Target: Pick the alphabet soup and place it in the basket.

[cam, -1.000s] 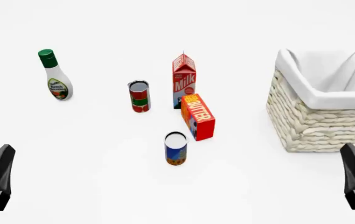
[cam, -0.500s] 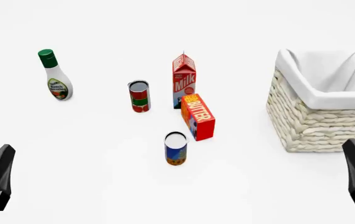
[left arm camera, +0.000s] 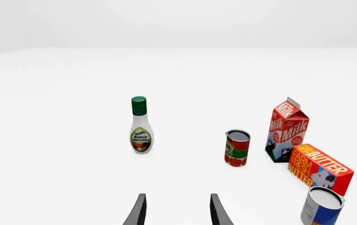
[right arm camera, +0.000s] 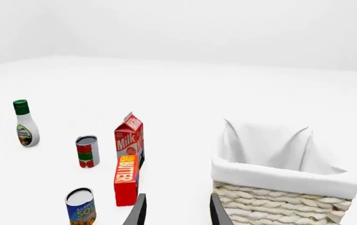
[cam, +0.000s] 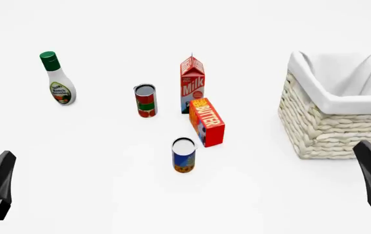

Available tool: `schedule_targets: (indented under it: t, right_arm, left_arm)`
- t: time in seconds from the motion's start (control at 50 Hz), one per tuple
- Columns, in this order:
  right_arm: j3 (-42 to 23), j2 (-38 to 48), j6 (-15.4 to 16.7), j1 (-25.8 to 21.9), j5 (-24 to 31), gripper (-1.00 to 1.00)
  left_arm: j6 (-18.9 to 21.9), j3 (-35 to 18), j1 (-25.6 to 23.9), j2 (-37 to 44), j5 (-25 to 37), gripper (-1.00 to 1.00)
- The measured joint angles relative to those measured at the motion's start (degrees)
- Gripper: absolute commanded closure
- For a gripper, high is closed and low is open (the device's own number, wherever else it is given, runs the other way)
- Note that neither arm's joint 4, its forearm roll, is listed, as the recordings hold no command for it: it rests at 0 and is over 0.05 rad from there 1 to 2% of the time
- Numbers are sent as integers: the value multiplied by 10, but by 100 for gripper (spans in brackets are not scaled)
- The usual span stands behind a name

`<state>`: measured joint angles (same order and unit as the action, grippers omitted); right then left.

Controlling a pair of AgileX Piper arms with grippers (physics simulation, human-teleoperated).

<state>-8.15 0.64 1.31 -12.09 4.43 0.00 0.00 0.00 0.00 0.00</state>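
Alphabet soup (cam: 183,155) upright (butter box (cam: 206,122) just behind).

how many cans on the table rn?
2. The alphabet soup stands nearest the arms, just in front of the butter box. The red-and-green can stands farther back, left of the milk carton. The basket's inside is only partly visible.
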Motion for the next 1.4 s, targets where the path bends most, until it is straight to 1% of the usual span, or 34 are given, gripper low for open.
schedule_targets:
  t: [0.12, 0.24, 0.46, 0.84, 0.92, 1.02, 1.12, 1.26, 1.4]
  right_arm:
    - [-12, 10, 5, -24, -2, -100]
    - [-25, 32, 11, -48, -16, -100]
    - [-47, 87, 18, -92, -57, -100]
    - [-70, 181, 19, -161, -127, -100]
    - [-73, 209, 21, -180, -150, -100]
    - [-80, 283, 24, -222, -209, -100]
    - [-84, 335, 26, -250, -249, -100]
    - [-88, 382, 28, -276, -284, -100]
    - [-90, 413, 29, -292, -309, -100]
  left_arm:
    - [0, 0, 0, 0, 0, -100]
    - [0, 0, 0, 0, 0, -100]
    - [0, 0, 0, 0, 0, -100]
    - [0, 0, 0, 0, 0, -100]
    - [0, 0, 0, 0, 0, -100]
    - [0, 0, 0, 0, 0, -100]
    - [0, 0, 0, 0, 0, -100]
    - [0, 0, 0, 0, 0, -100]
    - [0, 0, 0, 0, 0, -100]
